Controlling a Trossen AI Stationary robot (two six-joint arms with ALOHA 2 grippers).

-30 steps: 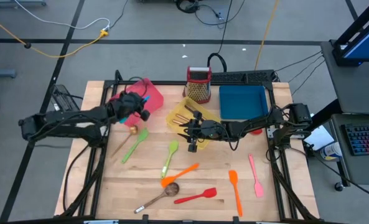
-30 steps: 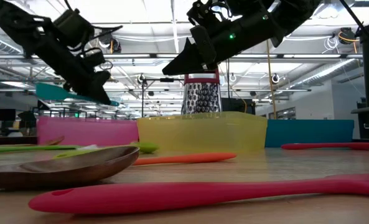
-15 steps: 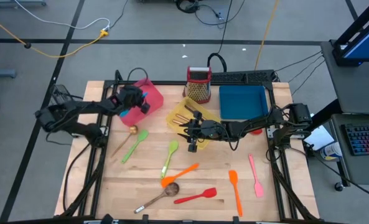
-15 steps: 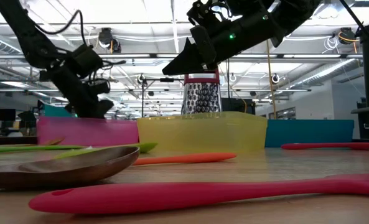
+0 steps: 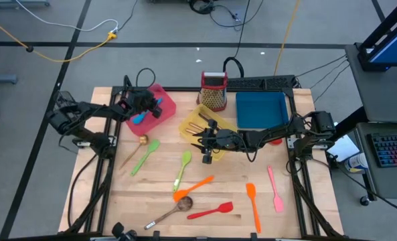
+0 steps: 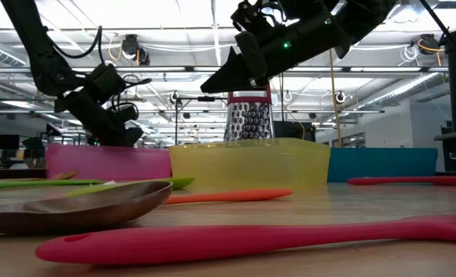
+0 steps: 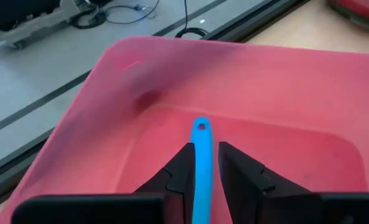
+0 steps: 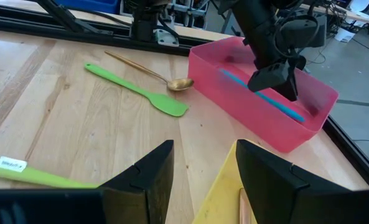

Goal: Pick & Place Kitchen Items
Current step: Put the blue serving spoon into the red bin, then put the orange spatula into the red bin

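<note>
A blue utensil (image 7: 201, 134) lies inside the pink tray (image 5: 163, 100) at the table's far left. My left gripper (image 7: 204, 146) reaches down into that tray with one finger on each side of the utensil's handle, its jaws a little apart. My right gripper (image 8: 200, 174) hangs open and empty above the yellow tray (image 5: 193, 130), which holds copper cutlery (image 5: 199, 122). Loose on the table lie green spatulas (image 5: 144, 155) (image 5: 183, 167), orange ones (image 5: 195, 186) (image 5: 253, 204), a pink one (image 5: 274, 189), a red one (image 5: 211, 211), a wooden spoon (image 5: 171, 211) and a copper spoon (image 5: 134, 148). My left gripper has its fingers (image 7: 231, 165) along the blue utensil's handle (image 7: 201, 155), slanting down from the table's left side. A strip of pink tray shows between the handle and one finger. Whether the other finger touches it I cannot tell. The utensil lies in the tray.
A red-topped metal grater (image 5: 213, 90) stands at the far edge between the pink tray and the blue tray (image 5: 260, 109). A red utensil (image 5: 273, 140) lies under my right arm. Bare wood shows at the near left of the table.
My left gripper has swung toward the table's far edge and sunk from above the pink tray down to its rim. The blue utensil, seen above the tray a second ago in the low view, has gone down inside it.
</note>
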